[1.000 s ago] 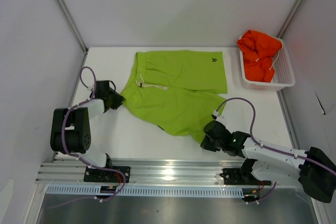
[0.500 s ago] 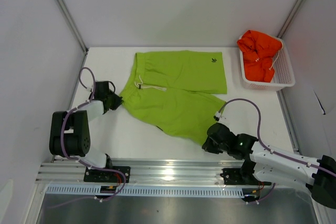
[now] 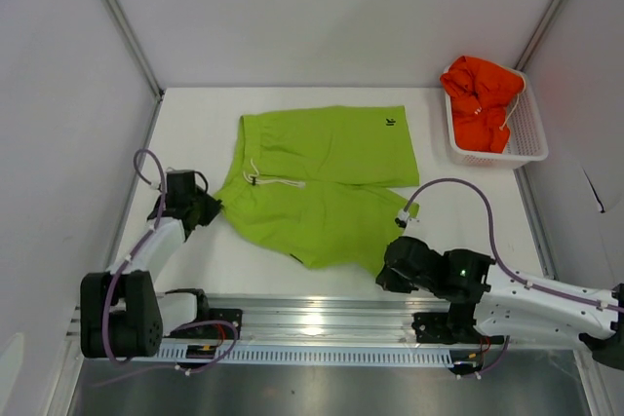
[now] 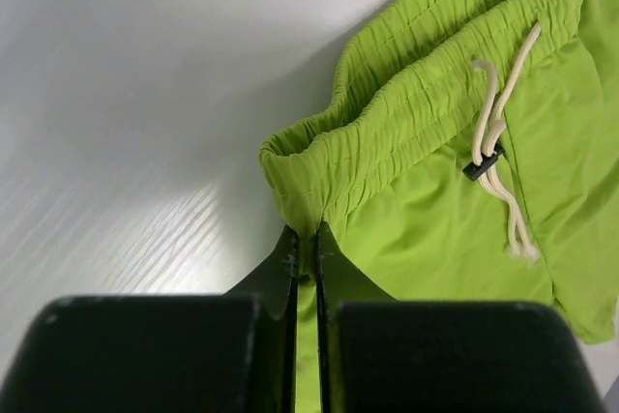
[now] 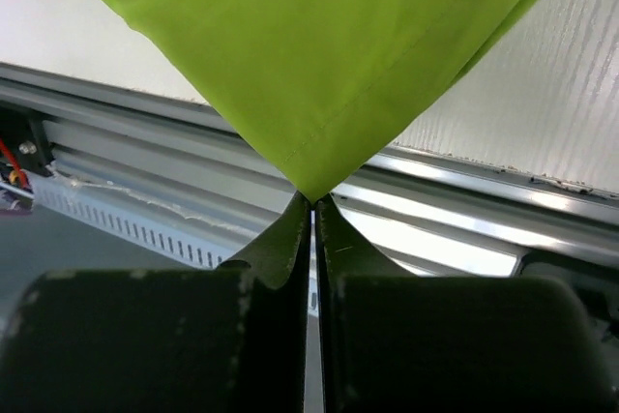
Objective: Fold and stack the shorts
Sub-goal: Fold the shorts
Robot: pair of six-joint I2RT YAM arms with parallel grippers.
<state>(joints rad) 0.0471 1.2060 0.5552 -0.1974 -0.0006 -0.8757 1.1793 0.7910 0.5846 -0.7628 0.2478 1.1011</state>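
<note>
Left claw (image 3: 213,208) is shut tight on the near-left corner of the elastic waistband of the lime green shorts (image 3: 322,177); the left wrist view shows the fabric pinched between its tips. The green pair is spread mid-surface (image 3: 195,124), long axis left to right: waistband and white drawstring (image 3: 271,180) at the left, leg openings at the right, the far leg flat with a small dark logo (image 3: 388,122), the near leg slanting to the near right. Right claw (image 3: 388,276) is clamped on that near leg's hem corner at the surface's near edge, over the metal rail (image 3: 312,317). Far right corner: white mesh basket (image 3: 531,138) holding the orange-red shorts (image 3: 481,104), bunched up, heaped above the rim.
</note>
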